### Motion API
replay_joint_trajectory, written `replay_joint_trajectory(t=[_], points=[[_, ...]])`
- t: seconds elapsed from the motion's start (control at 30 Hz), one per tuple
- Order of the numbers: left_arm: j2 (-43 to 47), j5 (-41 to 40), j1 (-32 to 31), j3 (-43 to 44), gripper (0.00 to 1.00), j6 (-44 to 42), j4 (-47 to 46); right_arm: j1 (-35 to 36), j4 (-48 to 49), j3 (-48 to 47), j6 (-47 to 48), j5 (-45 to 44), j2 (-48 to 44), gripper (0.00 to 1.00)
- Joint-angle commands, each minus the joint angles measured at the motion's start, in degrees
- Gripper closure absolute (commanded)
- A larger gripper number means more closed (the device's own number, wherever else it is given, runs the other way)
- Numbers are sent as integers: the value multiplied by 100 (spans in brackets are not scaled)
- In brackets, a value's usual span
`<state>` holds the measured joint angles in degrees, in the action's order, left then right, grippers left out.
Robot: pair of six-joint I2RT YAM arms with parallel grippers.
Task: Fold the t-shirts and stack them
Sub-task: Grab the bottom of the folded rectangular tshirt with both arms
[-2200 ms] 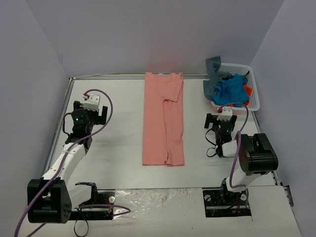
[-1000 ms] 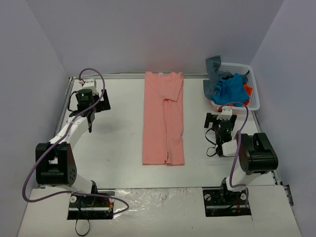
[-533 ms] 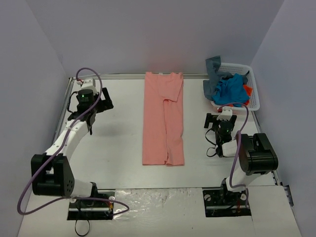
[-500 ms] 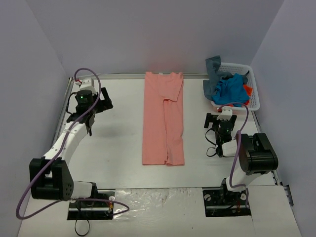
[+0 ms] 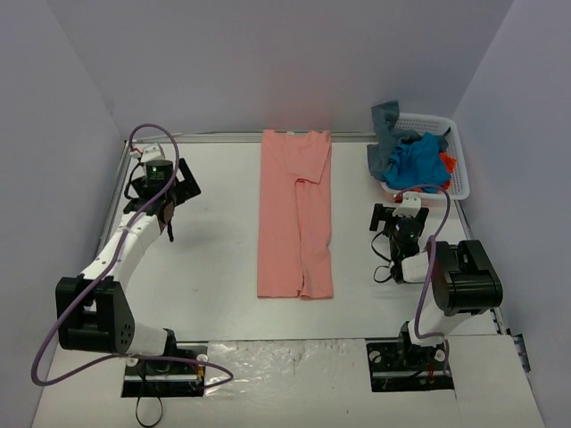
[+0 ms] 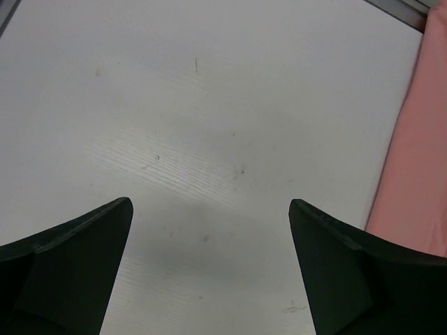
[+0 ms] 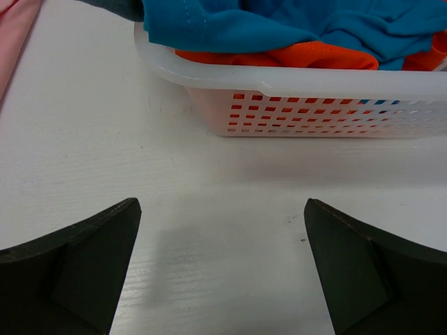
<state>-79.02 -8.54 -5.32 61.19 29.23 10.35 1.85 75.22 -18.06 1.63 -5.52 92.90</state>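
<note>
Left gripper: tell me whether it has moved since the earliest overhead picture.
Yes. The left gripper has moved toward the table's far rail, from level with the salmon-pink t-shirt's middle to level with its far part; the shirt lies unchanged.

"What's different from a couple of seconds back?"

"Only the left arm (image 5: 120, 254). It was folded low then. Its big black joint block (image 5: 89, 316) was down by the near edge of the table (image 5: 214, 259), and the left pincer (image 5: 162, 187) was over the middle of the left side."

"And now?"

"The arm has stretched out toward the far-left corner. The pincer has travelled further back along the left side, and the joint block has lifted away from the near edge."

"Anything in the last half second?"

"Just a slight shift at the wrist."

"The cable?"

"The purple cable (image 5: 134, 138) used to loop out to the pincer's right. It now arches up behind it."
</note>
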Motion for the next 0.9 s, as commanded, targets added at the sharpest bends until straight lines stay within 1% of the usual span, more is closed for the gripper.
replay_joint_trajectory(t=[0.0, 0.07, 0.1, 0.17, 0.23, 0.3, 0.37, 0.4, 0.43, 0.53, 0.67, 0.73, 0.87], points=[[430, -630, -205, -289, 6, 223, -31, -26, 722, -171, -57, 16, 17, 0], [800, -824, -224, -545, 6, 355, -384, -26, 713, -171, -57, 16, 17, 0], [975, -1008, -232, -729, 6, 372, -437, -26, 722, -171, -57, 24, 17, 0], [1064, -1071, -224, -758, 6, 460, -333, -35, 713, -171, -57, 25, 9, 0], [995, -826, -259, -652, 6, 426, -79, -35, 713, -171, -57, 25, 17, 0], [801, -694, -355, -669, 6, 364, -94, -26, 713, -171, -57, 25, 17, 0], [722, -780, -627, -871, 6, 241, -410, -35, 713, -171, -57, 25, 17, 0], [722, -920, -715, -959, 6, 267, -472, -27, 713, -171, -57, 25, 17, 0], [739, -965, -785, -1195, 6, 354, -725, -35, 713, -171, -57, 25, 17, 0], [888, -764, -786, -1556, 6, 276, -1384, -35, 705, -171, -57, 33, 17, 0], [1003, -694, -786, -1724, 6, 153, -1676, -35, 713, -171, -57, 25, 17, 0], [950, -720, -777, -1698, 6, 205, -1659, -35, 705, -171, -49, 33, 17, 0], [600, -658, -751, -1496, 6, 232, -1808, -35, 704, -180, -57, 25, 17, 0]])
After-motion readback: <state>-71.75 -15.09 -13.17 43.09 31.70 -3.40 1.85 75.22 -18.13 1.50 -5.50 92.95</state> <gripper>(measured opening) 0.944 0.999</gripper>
